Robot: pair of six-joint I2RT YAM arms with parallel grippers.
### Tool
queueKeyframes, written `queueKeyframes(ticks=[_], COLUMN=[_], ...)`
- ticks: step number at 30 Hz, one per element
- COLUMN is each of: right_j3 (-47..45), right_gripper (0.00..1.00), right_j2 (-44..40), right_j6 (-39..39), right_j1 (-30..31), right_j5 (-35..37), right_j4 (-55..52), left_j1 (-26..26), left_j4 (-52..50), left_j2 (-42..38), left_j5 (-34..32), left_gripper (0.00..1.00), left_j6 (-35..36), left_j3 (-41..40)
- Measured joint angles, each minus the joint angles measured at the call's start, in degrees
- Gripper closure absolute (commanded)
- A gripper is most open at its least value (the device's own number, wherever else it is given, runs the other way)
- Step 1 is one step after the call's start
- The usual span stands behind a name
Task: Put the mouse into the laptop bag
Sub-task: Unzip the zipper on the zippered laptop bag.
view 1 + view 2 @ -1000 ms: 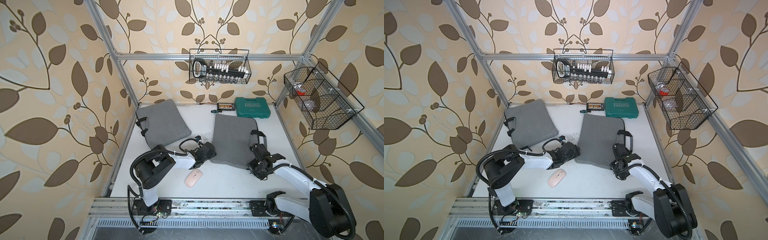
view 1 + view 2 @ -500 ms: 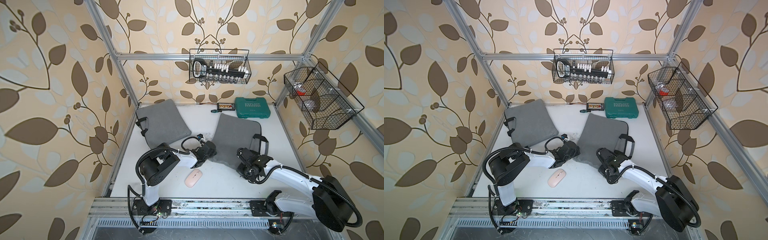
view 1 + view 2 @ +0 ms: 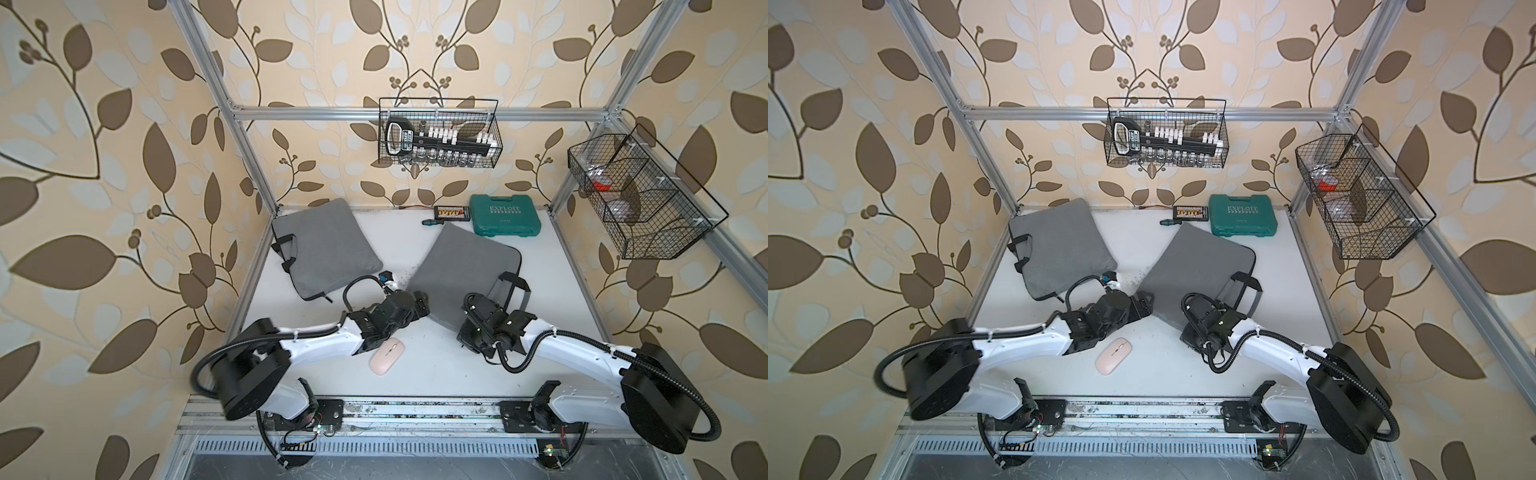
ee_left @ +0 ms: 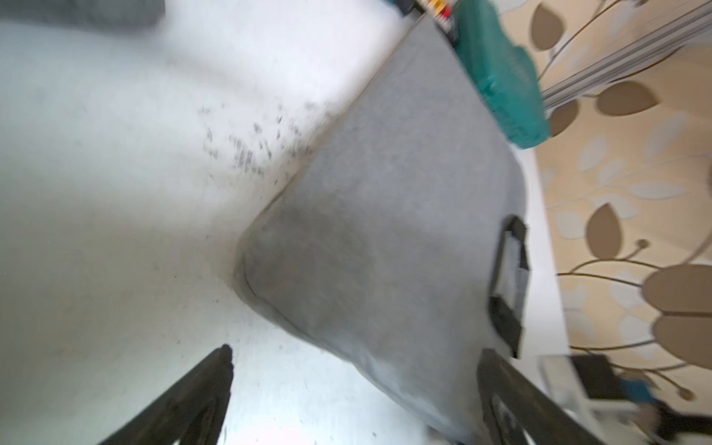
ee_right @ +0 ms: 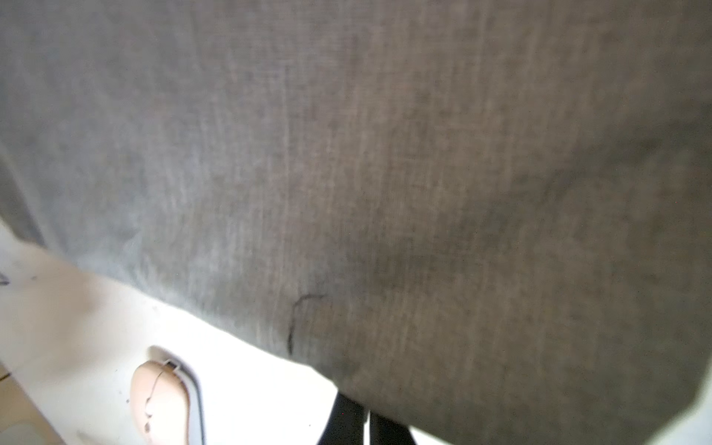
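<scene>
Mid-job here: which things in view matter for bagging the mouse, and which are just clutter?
In the job: mouse; centre bag, the one both arms are at; left claw, open at its corner; right claw, shut on its near edge.

Lying about: spare bag; green case; bit set; screwdriver; back basket; side basket.

**Odds and ends around the tabletop**

A green tool case (image 3: 505,216) lies flat at the back of the white tabletop (image 3: 552,291). Just beside it sit a small holder of coloured bits (image 3: 451,212) and a screwdriver (image 3: 430,222). A spare grey bag (image 3: 320,249) rests in the far corner. One wire basket (image 3: 440,99) on the back wall holds a socket rail (image 3: 440,139). Another wire basket (image 3: 681,245) hangs on the side wall.
</scene>
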Motion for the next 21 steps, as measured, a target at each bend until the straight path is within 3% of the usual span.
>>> queueKeyframes(ticks=[7,8,9,10,16,17,18,21], right_j3=[8.5,9.0,9.0,8.7,7.9,8.2,8.4,8.6], right_gripper=[0.99,0.9,0.75,0.68,0.53,0.31,0.01,0.0], right_j2=[8.9,9.3,9.3,9.2,7.3,6.5,5.6,2.7], right_j6=[-2.1,-2.3,-2.7,-3.0,-6.2,-6.7,-7.7,-11.9], right_j1=[7.1,7.5,7.6,7.7,10.7,11.7,12.6,13.7], right_j5=[3.8,4.2,4.5,4.4,6.4,7.1,7.4,6.6], right_j4=[-0.1,-0.1,0.0,0.3,-0.6,-1.5,-1.9,-1.6], left_j1=[0.0,0.0,0.1,0.4,0.8,0.8,0.8,0.8], left_j4=[-15.8,-18.5,-21.4,-23.8,-38.3,-39.9,-41.4,-44.2], left_j2=[-20.9,-23.1,-25.0,-26.4,-33.9,-35.3,-36.7,-40.2], left_j5=[-8.5,-9.9,-11.3,-12.1,-17.4,-18.2,-18.7,-19.7], left_gripper=[0.01,0.01,0.01,0.01,0.01,0.01,0.01,0.01], left_j6=[2.4,2.5,2.5,2.6,1.3,1.2,1.2,1.1], left_j3=[-0.4,-0.9,-1.5,-2.0,-4.0,-4.2,-4.3,-4.6])
